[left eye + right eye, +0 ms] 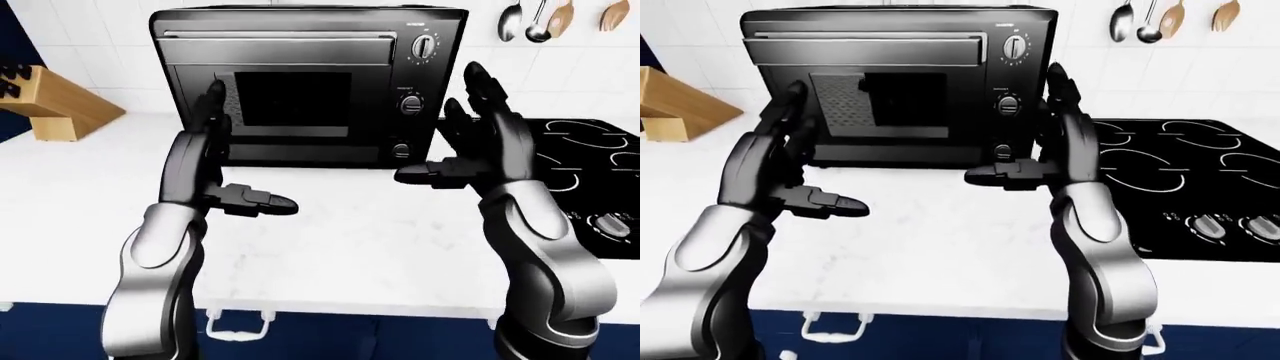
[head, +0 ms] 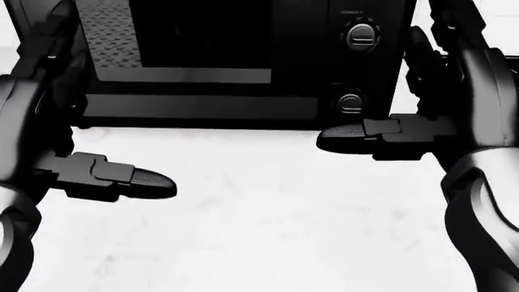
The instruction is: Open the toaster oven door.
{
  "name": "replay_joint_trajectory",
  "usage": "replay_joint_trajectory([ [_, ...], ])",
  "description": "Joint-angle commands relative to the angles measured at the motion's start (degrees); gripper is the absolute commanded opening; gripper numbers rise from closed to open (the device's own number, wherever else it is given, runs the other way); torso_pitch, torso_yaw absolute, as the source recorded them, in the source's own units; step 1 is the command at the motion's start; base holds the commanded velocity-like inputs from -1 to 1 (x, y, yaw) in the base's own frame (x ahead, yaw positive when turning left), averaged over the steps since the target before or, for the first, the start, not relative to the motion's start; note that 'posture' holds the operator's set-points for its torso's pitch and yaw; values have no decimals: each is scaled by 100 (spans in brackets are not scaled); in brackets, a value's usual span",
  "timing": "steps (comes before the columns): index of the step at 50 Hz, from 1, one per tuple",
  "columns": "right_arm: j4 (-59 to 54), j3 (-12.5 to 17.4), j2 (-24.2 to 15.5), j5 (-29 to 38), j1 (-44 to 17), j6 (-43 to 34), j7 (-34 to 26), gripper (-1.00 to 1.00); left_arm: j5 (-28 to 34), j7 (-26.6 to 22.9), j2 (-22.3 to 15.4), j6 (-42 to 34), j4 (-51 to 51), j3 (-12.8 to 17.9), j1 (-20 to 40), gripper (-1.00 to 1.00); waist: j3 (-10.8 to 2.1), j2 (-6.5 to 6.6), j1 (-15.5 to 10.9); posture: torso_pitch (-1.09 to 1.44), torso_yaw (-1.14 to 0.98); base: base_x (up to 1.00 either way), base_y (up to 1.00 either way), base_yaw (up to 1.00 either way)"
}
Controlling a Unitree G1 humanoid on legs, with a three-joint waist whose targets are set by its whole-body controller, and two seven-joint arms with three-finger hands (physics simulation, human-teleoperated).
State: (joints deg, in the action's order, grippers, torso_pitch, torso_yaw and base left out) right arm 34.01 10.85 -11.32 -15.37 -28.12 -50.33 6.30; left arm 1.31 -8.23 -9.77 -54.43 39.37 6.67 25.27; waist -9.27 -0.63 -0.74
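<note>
A black toaster oven [image 1: 300, 86] stands on the white counter [image 1: 350, 240] against the tiled wall. Its door [image 1: 280, 101] is shut, with a long silver handle [image 1: 275, 35] along the top and three knobs [image 1: 424, 46] down its right side. My left hand [image 1: 225, 161] is open, fingers raised near the door's left edge, thumb pointing right. My right hand [image 1: 465, 139] is open at the oven's right side, level with the lower knobs, thumb pointing left. Neither hand holds anything.
A wooden knife block [image 1: 50, 101] stands at the left on the counter. A black cooktop [image 1: 590, 172] with knobs lies at the right. Spoons [image 1: 535, 21] hang on the wall at the upper right. Blue cabinet fronts with a white handle [image 1: 238, 324] run below the counter.
</note>
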Motion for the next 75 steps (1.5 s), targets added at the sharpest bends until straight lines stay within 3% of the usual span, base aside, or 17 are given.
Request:
replay_joint_trajectory([
  [1,168,48,-63,-44,-176,120,32,100,16,13,-21,183,145,30,131,100,-129,-6,-5,-28,0,0,0,0],
  [8,89,18,-80,-44,-165,211,40,100,32,-13,-5,261,121,22,70,100,-518,-10,-18,-35,0,0,0,0],
  [14,121,10,-81,-50,-185,167,58,100,41,-20,11,312,98,13,45,100,-751,-13,-42,-41,0,0,0,0],
  [42,191,34,-102,-97,-211,114,91,100,244,-168,16,385,30,-110,94,100,-1283,-28,-129,-61,0,0,0,0],
  [45,216,39,-104,-112,-199,102,103,100,620,-301,-168,499,-96,-297,206,100,-1303,-34,-138,-61,0,0,0,0],
  [53,213,9,-89,-96,-192,114,97,100,2062,-850,-235,1329,-861,-582,485,100,-1331,-57,-143,-61,0,0,0,0],
  [64,162,13,-92,-95,-225,146,92,100,3584,-1445,-16,2351,-1768,-653,1058,100,-1321,-111,-121,-61,0,0,0,0],
  [75,247,43,-113,-156,-243,54,137,100,4667,-1361,156,3675,-2853,-737,1170,100,-1339,-138,-96,-61,0,0,0,0],
])
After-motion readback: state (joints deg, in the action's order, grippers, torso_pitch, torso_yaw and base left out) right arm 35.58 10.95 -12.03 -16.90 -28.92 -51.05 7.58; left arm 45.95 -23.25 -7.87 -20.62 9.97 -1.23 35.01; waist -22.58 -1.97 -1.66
